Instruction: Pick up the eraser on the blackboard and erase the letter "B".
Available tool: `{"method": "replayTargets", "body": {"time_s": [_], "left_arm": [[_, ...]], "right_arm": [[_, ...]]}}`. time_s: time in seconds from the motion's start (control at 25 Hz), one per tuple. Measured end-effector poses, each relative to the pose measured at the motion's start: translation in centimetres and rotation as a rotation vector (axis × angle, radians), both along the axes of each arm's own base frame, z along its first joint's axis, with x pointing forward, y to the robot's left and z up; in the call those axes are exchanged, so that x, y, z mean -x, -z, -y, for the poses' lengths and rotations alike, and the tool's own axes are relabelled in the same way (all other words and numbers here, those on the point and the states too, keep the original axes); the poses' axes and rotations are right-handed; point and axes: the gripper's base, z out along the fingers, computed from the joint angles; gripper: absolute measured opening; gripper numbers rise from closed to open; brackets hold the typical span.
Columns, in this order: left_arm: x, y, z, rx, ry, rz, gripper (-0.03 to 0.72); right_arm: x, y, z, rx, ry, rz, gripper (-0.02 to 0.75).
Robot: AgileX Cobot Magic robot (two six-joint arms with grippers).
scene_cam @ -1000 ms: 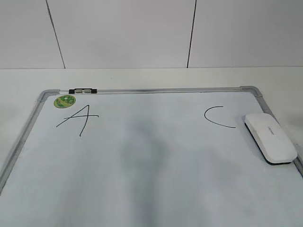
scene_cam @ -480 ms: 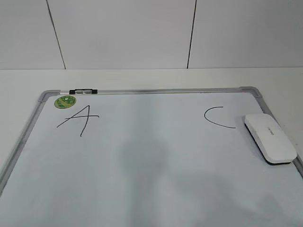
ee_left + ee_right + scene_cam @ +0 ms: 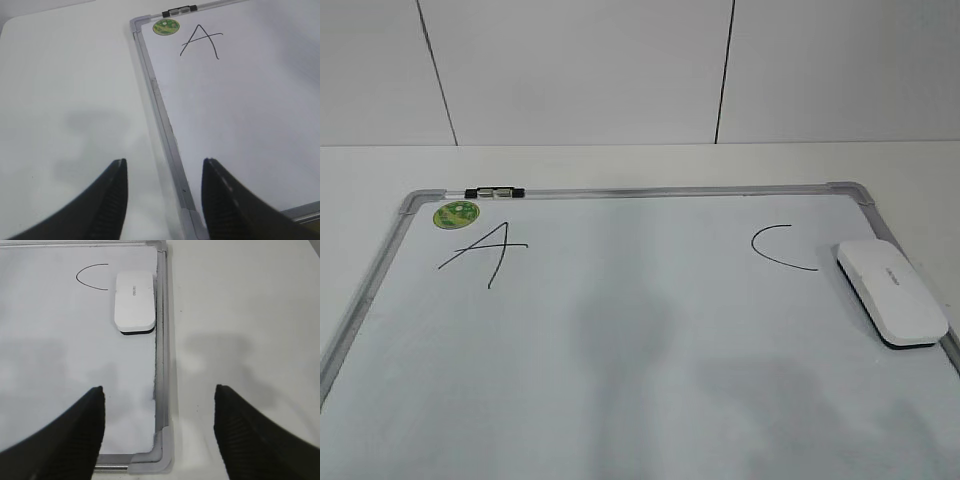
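Note:
The white eraser (image 3: 890, 292) lies flat on the blackboard (image 3: 650, 190), against its right frame, just right of the "C" (image 3: 780, 247). The letter "B" shows in no view; the board between "A" (image 3: 485, 250) and "C" carries no marks. Neither gripper appears in the exterior view. My right gripper (image 3: 159, 389) is open and empty above the board's near right corner, with the eraser (image 3: 133, 301) well ahead of it. My left gripper (image 3: 164, 162) is open and empty over the board's left frame (image 3: 160, 105) near its front corner.
A round green sticker (image 3: 456, 213) and a black clip (image 3: 495, 191) sit at the board's far left corner. White table surrounds the board, and a white panelled wall (image 3: 620, 70) rises behind it. Soft shadows lie on the board's near half.
The eraser and the letters have not moved. Only the faint shadows on the board's near half have shifted, with one spreading at the lower right.

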Motion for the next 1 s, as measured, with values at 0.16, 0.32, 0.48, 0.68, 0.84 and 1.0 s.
{"method": "replayTargets", "body": {"time_s": [0.16, 0.32, 0.48, 0.68, 0.84, 1.0], "left_arm": [[-0.05, 0.03, 0.00, 0.000, 0.000, 0.002, 0.360], [-0.05, 0.02, 0.00, 0.000, 0.000, 0.003, 0.358], [-0.06, 0.01, 0.00, 0.001, -0.001, 0.004, 0.340], [-0.06, 0.01, 0.02, 0.002, 0.001, 0.004, 0.315], [-0.04, 0.00, 0.14, 0.015, 0.009, 0.004, 0.300], [-0.04, -0.01, 0.15, 0.016, 0.010, 0.004, 0.289]], "right_arm": [[-0.08, -0.03, -0.01, -0.001, -0.001, 0.009, 0.549], [-0.08, -0.03, -0.01, -0.001, -0.001, 0.009, 0.549], [-0.08, -0.03, -0.01, -0.001, -0.001, 0.009, 0.549], [-0.08, -0.03, -0.01, 0.001, -0.002, 0.009, 0.549], [-0.09, -0.05, -0.02, 0.001, -0.002, 0.011, 0.549], [-0.09, -0.05, -0.02, 0.001, -0.002, 0.011, 0.549]]}}
